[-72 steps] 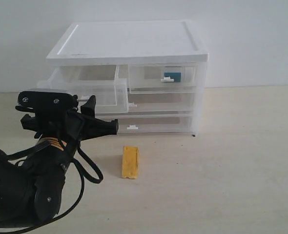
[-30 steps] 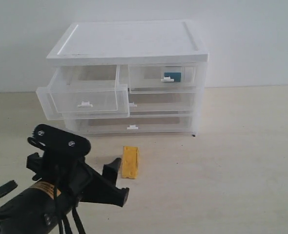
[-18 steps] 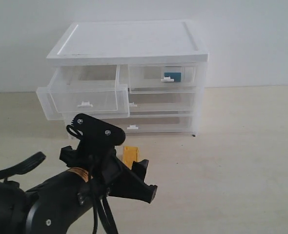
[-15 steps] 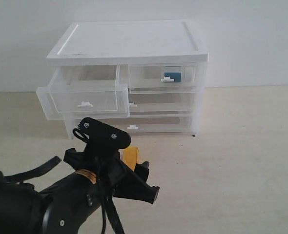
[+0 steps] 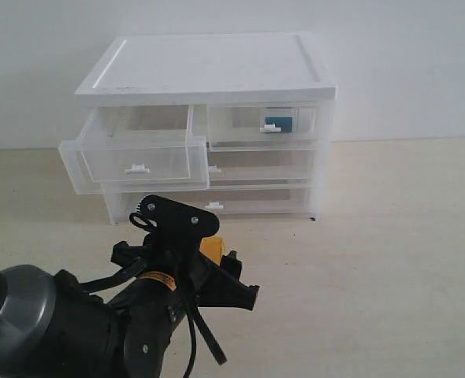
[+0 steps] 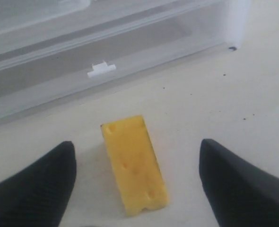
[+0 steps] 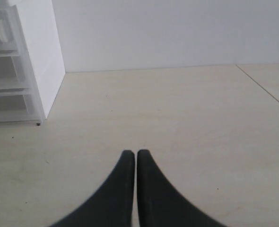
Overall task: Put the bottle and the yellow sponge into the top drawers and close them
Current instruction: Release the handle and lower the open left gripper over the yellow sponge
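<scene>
While left pincer (image 6: pixel 135 143) gapes — one yellow sponge (image 6: pixel 134 170), one bottle (image 5: pixel 274 123).

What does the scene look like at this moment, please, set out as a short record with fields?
yellow sponge: lying on the table in front of the cabinet
left gripper: open, fingers on either side of the yellow sponge, apart from it
right gripper: shut, holding nothing, over the table
top left drawer: pulled out, looks empty
top right drawer: closed, bottle inside
</scene>
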`<control>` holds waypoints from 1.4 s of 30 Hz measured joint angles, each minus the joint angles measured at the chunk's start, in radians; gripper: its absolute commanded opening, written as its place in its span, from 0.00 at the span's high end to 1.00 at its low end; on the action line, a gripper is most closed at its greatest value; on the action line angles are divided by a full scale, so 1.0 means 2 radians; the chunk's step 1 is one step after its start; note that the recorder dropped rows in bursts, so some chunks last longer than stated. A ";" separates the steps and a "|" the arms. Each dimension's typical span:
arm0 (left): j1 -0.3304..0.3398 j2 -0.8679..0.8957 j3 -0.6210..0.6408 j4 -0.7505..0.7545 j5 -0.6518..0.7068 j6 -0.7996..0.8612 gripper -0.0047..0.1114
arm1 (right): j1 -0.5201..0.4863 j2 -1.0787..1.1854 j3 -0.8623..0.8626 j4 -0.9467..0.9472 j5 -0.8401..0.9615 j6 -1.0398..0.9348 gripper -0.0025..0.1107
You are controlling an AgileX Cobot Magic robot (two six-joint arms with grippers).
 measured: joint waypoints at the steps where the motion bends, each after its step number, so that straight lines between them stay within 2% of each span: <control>1: 0.005 0.002 0.000 0.000 0.000 -0.004 0.37 | 0.000 0.000 0.000 0.000 0.000 0.000 0.98; 7: 0.018 0.006 0.000 0.003 0.000 -0.012 0.37 | 0.000 0.000 0.000 0.000 0.000 0.000 0.98; 25: 0.018 0.029 -0.035 0.008 0.004 -0.016 0.37 | 0.000 0.000 0.000 0.000 0.000 0.000 0.98; 32: 0.029 0.030 -0.060 0.007 0.072 -0.003 0.37 | 0.000 0.000 0.000 0.000 0.000 0.000 0.98; 38: 0.031 0.030 -0.079 0.001 0.087 0.033 0.37 | 0.000 0.000 0.000 0.000 0.000 0.000 0.98; 42: 0.041 0.030 -0.086 -0.012 0.122 0.053 0.37 | 0.000 0.000 0.000 0.000 0.000 0.000 0.98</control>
